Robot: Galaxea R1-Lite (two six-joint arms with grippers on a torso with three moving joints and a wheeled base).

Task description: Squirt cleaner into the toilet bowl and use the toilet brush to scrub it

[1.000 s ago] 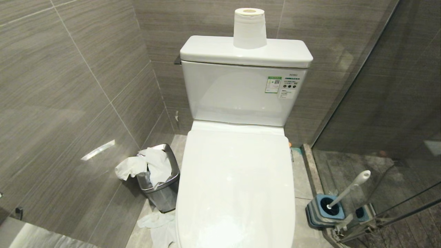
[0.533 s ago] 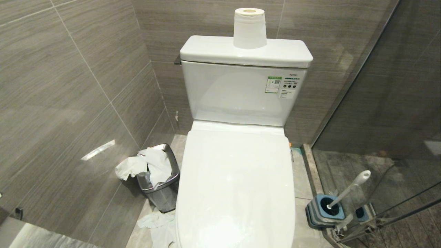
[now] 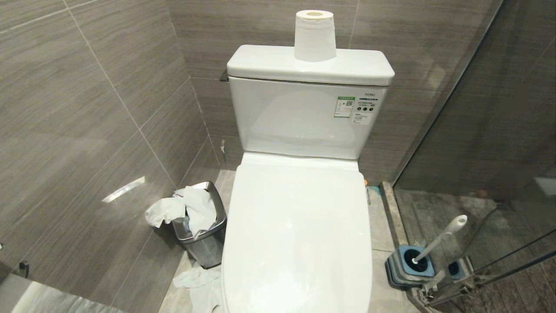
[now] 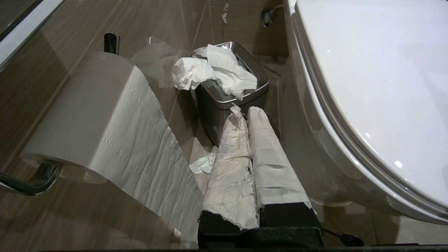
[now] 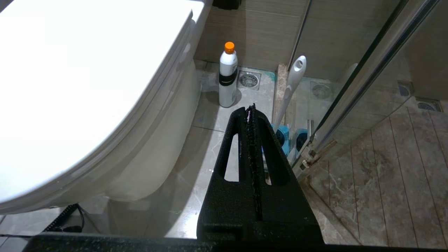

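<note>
Nothing started: toilet lid point(image 3: 297, 226) down (bowl hidden). Left gripper point(image 4: 245, 113) and right gripper point(image 5: 251, 110) both pressed together, empty. Next: raise lid; toilet brush point(image 3: 441, 237) lower right.

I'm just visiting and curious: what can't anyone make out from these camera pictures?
- Toilet bowl: hidden in every view by the closed glossy white toilet lid.
- Black bristle head of the white-handled toilet brush: sunk in its square grey-and-blue holder.
- Label of the white orange-capped bottle: too small, right wrist view.
- Both arms: outside the head view.
</note>
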